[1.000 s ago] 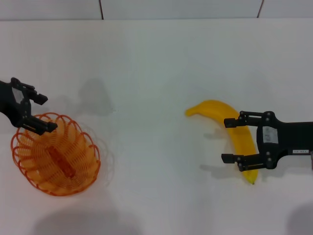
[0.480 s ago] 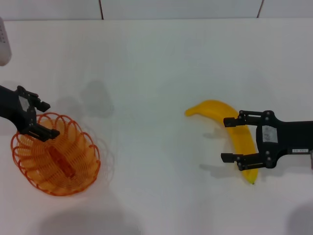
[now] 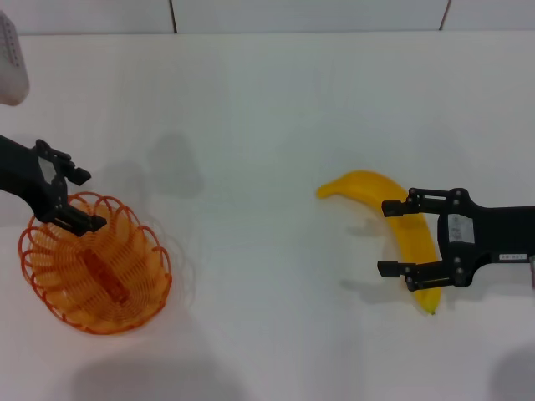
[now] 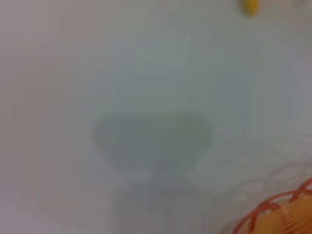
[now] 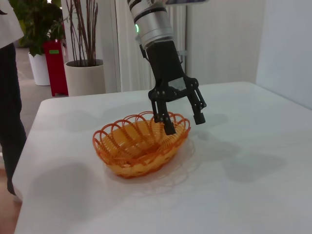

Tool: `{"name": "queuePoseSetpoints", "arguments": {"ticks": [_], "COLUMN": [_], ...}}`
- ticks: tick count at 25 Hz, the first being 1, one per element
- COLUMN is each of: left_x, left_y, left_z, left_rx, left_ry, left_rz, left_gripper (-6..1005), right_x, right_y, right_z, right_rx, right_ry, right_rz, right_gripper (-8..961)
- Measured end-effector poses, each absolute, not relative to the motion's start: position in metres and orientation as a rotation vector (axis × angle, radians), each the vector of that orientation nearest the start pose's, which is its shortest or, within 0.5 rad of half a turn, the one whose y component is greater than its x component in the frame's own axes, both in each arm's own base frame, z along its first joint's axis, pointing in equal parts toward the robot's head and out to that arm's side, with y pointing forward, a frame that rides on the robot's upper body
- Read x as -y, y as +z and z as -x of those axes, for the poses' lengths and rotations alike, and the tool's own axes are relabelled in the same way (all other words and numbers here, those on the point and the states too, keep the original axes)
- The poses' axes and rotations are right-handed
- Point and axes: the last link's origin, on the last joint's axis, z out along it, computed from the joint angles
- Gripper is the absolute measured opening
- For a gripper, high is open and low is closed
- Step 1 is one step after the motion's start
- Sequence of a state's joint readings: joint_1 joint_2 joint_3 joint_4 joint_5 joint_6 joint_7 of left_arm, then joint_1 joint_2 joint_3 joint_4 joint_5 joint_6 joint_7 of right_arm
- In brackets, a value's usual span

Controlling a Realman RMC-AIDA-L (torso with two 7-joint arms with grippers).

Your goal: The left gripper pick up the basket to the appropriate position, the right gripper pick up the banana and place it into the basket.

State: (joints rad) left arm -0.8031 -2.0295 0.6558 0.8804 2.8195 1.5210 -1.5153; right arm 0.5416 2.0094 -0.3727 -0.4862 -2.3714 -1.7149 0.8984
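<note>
The orange wire basket [image 3: 96,266] sits on the white table at the left. My left gripper [image 3: 84,200] is open at the basket's far rim, one finger over the inside and the other outside it. The right wrist view shows this left gripper [image 5: 184,124] above the basket [image 5: 139,146], its fingers on either side of the rim. The yellow banana [image 3: 378,190] lies at the right. My right gripper [image 3: 389,238] is open, with both fingers above the banana. In the left wrist view, a piece of basket [image 4: 273,214] rim and the banana [image 4: 251,5] tip show.
The table's back edge [image 3: 267,33] runs along the top of the head view. A white section of my left arm [image 3: 10,67] shows at the top left. Beyond the table stand potted plants [image 5: 83,58] and a person [image 5: 9,97].
My left gripper has shifted a little to the right along the basket's far rim, and its white arm section has come into view. The right gripper and banana have not moved.
</note>
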Motion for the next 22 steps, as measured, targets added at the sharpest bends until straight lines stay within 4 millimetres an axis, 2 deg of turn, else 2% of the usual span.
{"name": "queuePoseSetpoints", "arguments": {"ticks": [11, 22], "left_x": [-0.3913, -0.3923], "left_y": [0.0511, 0.0479], "left_z": [0.2637, 0.263], "left_rx": [0.329, 0.345], "left_ry": [0.52, 0.522], "left_rz": [2.819, 2.814], "left_gripper": [772, 628], "right_x": [-0.2901, -0.2907], "right_y": [0.0055, 0.0039], "right_z": [-0.3041, -0.3038], "right_rx": [-0.218, -0.22], "right_ry": [0.585, 0.581], "right_rz": [2.865, 2.863], "right_gripper": [856, 856]}}
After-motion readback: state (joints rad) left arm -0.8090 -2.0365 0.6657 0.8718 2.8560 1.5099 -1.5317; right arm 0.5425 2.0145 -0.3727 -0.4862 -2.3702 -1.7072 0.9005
